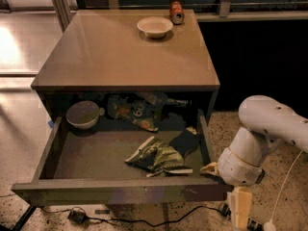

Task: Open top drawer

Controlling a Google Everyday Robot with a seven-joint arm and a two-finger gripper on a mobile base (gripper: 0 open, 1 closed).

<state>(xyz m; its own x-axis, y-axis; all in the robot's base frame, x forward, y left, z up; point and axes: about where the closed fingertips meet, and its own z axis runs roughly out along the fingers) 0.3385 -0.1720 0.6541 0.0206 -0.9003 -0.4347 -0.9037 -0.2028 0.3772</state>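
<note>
Top drawer (106,194) is pulled well out from under the bench (125,57). In the drawer: a crumpled snack bag (156,157) mid-right, a dark item (185,141) touching it, a grey bowl (83,113) at the back left corner, and another bag (134,110) at the back. Above the drawer on the bench top are a white bowl (154,26) and a can (176,12) just beside it. The pincer (239,203) straddles the right end of the drawer's front. It is apart.
</note>
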